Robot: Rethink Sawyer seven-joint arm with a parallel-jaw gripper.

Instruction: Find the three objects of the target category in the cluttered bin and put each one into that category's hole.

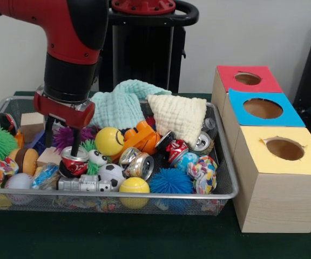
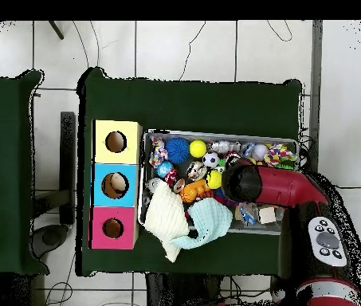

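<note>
The silver wire mesh bin (image 1: 223, 162) holds a heap of toys, balls, cloths and crushed cans. My gripper (image 1: 61, 148) is down in the bin's left part, open, with its two dark fingers spread. One finger (image 1: 75, 143) stands right over a crushed red can (image 1: 74, 162); the other stands to its left, by a wooden block (image 1: 48, 156). Nothing is held. More crushed cans lie mid-bin: silver ones (image 1: 136, 162), a red and white one (image 1: 174, 148) and one by the right wall (image 1: 202, 141). In the overhead view the arm (image 2: 247, 183) hides the gripper above the bin (image 2: 215, 134).
Three wooden boxes with holes stand right of the bin: red top (image 1: 247, 79), blue top (image 1: 262, 108), yellow top (image 1: 284, 148). A mint cloth (image 1: 124, 102) and a cream cloth (image 1: 180, 116) are piled at the bin's back. Yellow balls (image 1: 109, 141), a soccer ball (image 1: 111, 174) and a blue spiky ball (image 1: 170, 182) lie around.
</note>
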